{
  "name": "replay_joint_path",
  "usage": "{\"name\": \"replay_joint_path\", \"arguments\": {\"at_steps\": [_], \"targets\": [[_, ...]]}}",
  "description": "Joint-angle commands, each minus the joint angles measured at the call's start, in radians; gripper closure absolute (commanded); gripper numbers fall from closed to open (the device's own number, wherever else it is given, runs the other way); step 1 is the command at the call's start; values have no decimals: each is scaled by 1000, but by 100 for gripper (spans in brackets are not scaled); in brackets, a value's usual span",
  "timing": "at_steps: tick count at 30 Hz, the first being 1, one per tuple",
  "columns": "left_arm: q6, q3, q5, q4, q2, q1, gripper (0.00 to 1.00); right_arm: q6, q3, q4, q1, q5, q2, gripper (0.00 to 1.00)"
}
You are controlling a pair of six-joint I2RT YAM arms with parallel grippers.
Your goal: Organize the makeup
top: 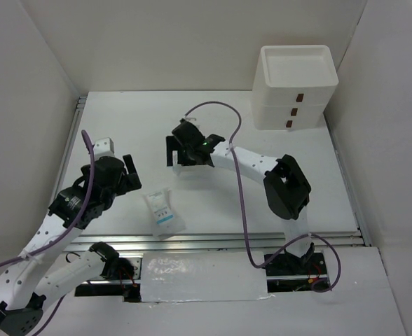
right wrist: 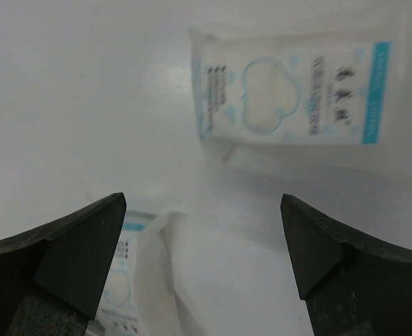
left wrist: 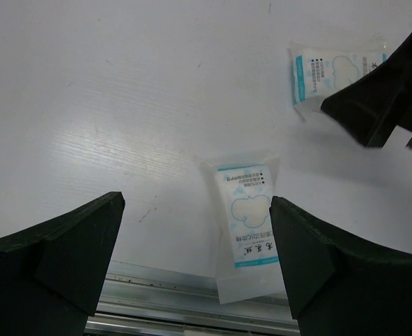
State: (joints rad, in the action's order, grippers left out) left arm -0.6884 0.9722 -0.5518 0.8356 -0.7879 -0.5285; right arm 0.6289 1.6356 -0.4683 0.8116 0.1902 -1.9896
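Two white-and-blue printed sachets of the makeup show. One sachet [top: 164, 212] [left wrist: 249, 225] lies flat near the table's front rail, below and between the fingers of my left gripper [top: 132, 173] [left wrist: 195, 203], which hovers open and holds nothing. The other sachet [top: 186, 170] [left wrist: 335, 72] [right wrist: 132, 280] lies crumpled right under my right gripper [top: 180, 158] [right wrist: 201, 199], whose jaws stand wide apart above it without gripping it. The right wrist view also catches the first sachet [right wrist: 290, 91] further off. No other makeup is in view.
A white stacked drawer unit [top: 295, 87] stands at the back right with its top tray open upward. White walls close in the table [top: 297, 182] on three sides. A metal rail [left wrist: 157, 294] runs along the front edge.
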Motion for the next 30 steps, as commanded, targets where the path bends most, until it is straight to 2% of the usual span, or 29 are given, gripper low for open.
{"name": "replay_joint_path", "arguments": {"at_steps": [1,5,9,16,18,22,25,30], "targets": [[-26,23,-39,7,10,5,1,-98,-29,25,81,-107,60,0],[-91,43,-126,63,21,7,1,-184,-11,-67,144,-162,38,0],[-192,59,-212,137,55,5,1,-212,-10,-116,259,-137,12,0],[-197,39,-214,123,130,7,1,-193,-68,-95,371,-112,-24,0],[-184,39,-203,114,125,7,1,-187,-50,-108,394,-81,-73,0],[-158,37,-169,100,108,7,0,-120,68,-222,426,188,-167,0],[-135,33,-146,80,105,7,1,-77,90,-233,429,290,-193,0],[-112,28,-128,60,104,7,0,-101,92,-178,426,290,-196,0]]}}
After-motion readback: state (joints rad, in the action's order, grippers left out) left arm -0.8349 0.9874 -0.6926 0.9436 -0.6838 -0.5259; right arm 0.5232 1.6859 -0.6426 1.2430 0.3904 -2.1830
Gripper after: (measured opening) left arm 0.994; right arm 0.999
